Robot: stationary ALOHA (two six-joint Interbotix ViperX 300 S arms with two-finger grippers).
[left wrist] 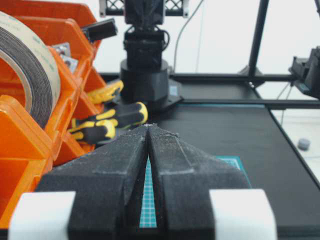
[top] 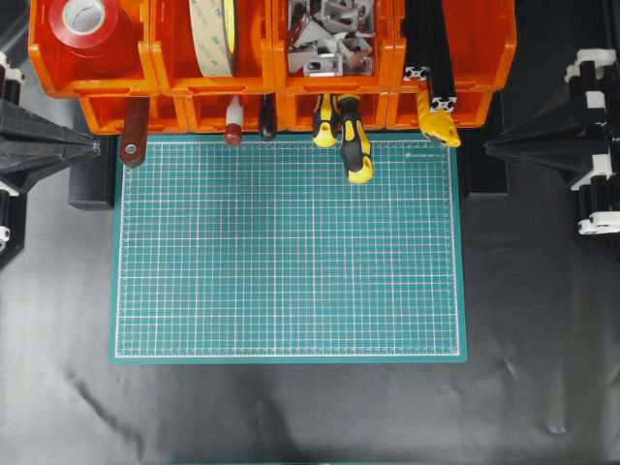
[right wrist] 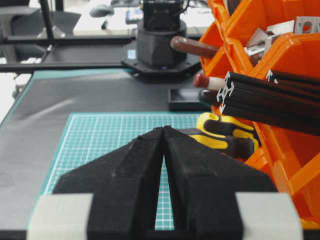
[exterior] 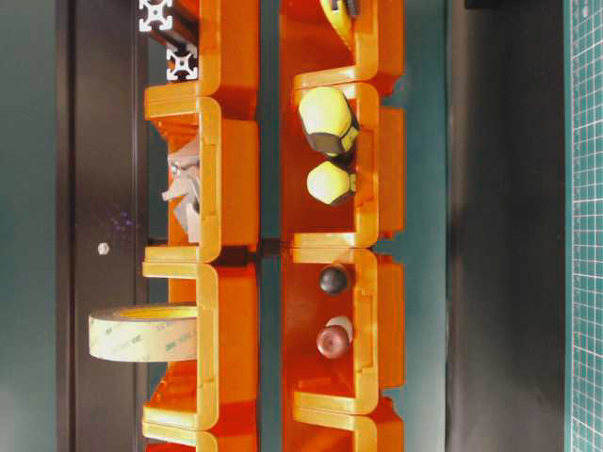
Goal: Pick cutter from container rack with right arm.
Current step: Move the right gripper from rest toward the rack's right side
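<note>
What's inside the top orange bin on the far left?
In the overhead view, that bin of the container rack holds a roll of red tape lying flat, with a white core. The roll covers most of the bin's floor, so anything under it cannot be seen.

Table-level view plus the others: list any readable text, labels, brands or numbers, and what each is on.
"3M": faint repeated print on the liner of the tape roll in the table-level view; the rest of that print is too small to read.
Cutting mat: small pale print near its top right corner, too small to read.
Red tape roll, screwdrivers, cutter, container rack: no legible text.
</note>
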